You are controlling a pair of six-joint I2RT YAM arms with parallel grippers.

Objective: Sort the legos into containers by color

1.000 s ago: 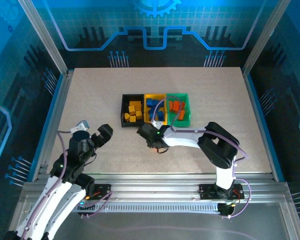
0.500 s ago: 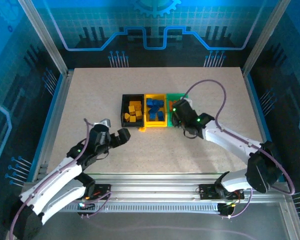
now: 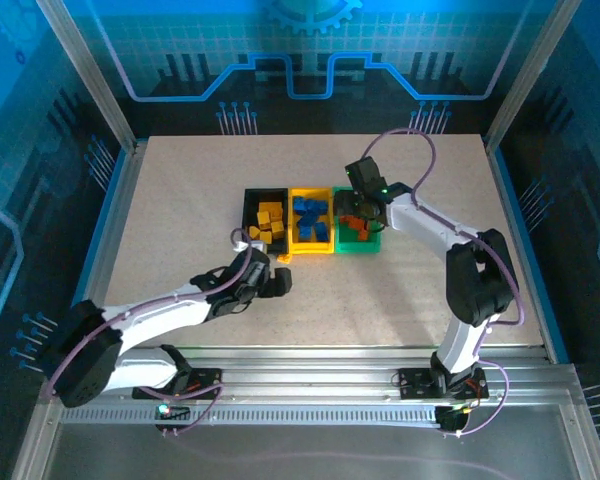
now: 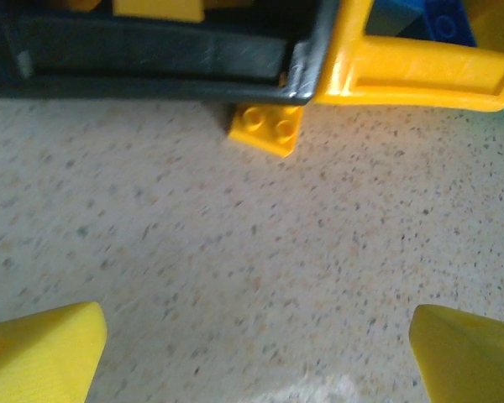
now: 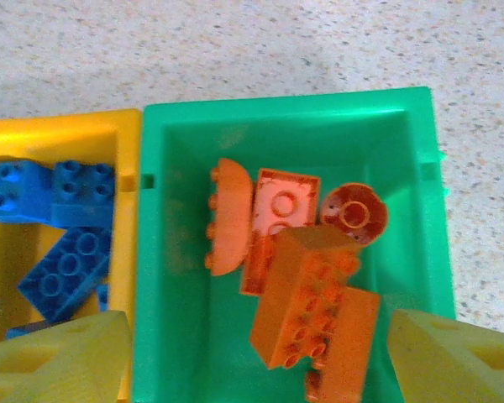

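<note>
One yellow lego (image 4: pixel 266 128) lies on the table against the front corner where the black bin (image 4: pixel 151 59) meets the yellow bin (image 4: pixel 420 63); from above this lego (image 3: pixel 283 258) is just ahead of my left gripper (image 3: pixel 274 283). My left gripper (image 4: pixel 256 357) is open and low over bare table. My right gripper (image 5: pixel 256 361) hangs open above the green bin (image 5: pixel 286 105), touching nothing. Several orange legos (image 5: pixel 307 294) are piled inside. Yellow legos (image 3: pixel 268 222) fill the black bin (image 3: pixel 265 192), and blue legos (image 3: pixel 310 213) sit in the yellow bin (image 3: pixel 310 249).
The three bins stand side by side mid-table, with the green bin (image 3: pixel 375 240) rightmost. Speckled tabletop (image 3: pixel 180 200) spreads on all sides of them. Blue legos (image 5: pixel 67 252) in the yellow bin (image 5: pixel 59 134) lie just left of my right gripper.
The left arm has swung right and lowered to the bins' front by the loose yellow lego. The right gripper has swung from the table in front of the bins to above the green bin.
</note>
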